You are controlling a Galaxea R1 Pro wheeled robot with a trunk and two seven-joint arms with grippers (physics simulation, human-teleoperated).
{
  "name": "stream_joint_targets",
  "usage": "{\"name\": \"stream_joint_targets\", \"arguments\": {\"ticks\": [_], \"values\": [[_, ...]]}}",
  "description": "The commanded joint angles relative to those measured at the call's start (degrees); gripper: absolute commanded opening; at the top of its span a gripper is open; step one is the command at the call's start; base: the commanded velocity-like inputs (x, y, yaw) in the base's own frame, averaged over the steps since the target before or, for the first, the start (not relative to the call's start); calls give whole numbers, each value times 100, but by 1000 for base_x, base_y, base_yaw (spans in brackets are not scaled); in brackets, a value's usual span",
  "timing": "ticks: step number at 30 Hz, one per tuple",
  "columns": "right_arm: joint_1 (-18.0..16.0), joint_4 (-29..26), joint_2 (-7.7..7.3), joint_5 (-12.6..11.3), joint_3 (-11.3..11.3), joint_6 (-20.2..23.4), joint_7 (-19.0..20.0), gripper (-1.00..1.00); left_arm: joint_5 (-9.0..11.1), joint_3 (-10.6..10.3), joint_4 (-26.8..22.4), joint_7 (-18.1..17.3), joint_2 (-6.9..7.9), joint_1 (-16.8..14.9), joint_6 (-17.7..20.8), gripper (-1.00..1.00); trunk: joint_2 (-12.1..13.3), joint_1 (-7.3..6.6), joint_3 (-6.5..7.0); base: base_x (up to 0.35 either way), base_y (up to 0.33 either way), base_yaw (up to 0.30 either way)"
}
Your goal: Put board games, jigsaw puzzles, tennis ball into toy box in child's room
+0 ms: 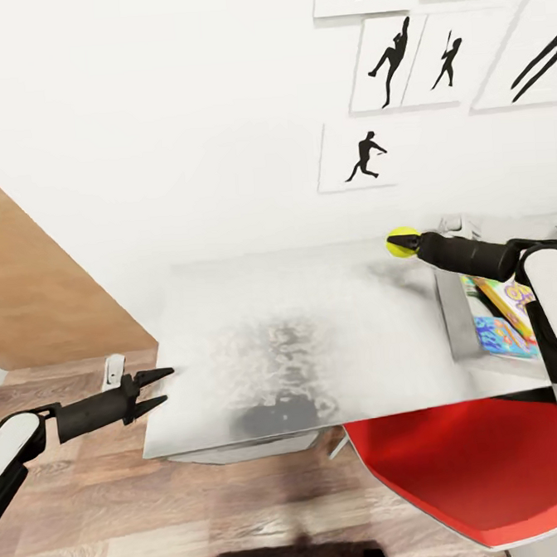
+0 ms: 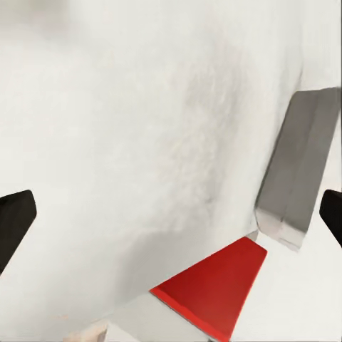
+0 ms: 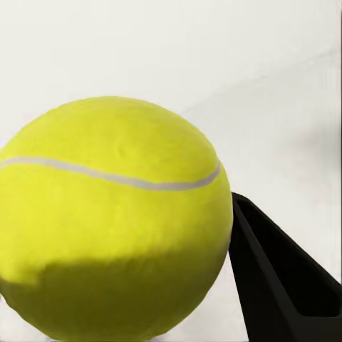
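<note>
My right gripper (image 1: 409, 242) is shut on the yellow-green tennis ball (image 1: 400, 240), holding it above the far right part of the light grey table (image 1: 298, 327). In the right wrist view the tennis ball (image 3: 114, 221) sits against a black finger (image 3: 278, 285). Just right of the ball stands the grey toy box (image 1: 452, 316), with colourful flat boxes (image 1: 504, 321) lying inside; I cannot tell games from puzzles. My left gripper (image 1: 165, 384) hangs open and empty at the table's front left corner. Its wrist view looks across the tabletop to the toy box wall (image 2: 299, 171). The bed is out of view.
A red chair (image 1: 467, 473) is tucked under the table's front right edge, also seen from the left wrist as a red chair (image 2: 214, 285). Black baseball silhouettes (image 1: 365, 156) hang on the white wall behind. Wood-plank floor (image 1: 95, 507) lies to the left and front.
</note>
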Motion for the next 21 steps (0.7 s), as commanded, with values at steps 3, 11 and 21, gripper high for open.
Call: {"name": "stream_joint_targets", "arguments": {"ticks": [3,11,21], "values": [[-99,-5,-49,-85,-31,11,51,-100,-59,168,-348,-53,9,-4,2,100,-10,4,-9,0,0,-240],[-270,-6,-80,-99,-62,4,592,-100,-59,563,-908,-40,15,-9,5,100,-10,4,-9,0,0,-92],[-352,-6,-87,-102,-68,3,890,-100,-56,883,-1252,-43,16,-5,13,100,-10,4,-9,0,0,-17]]}}
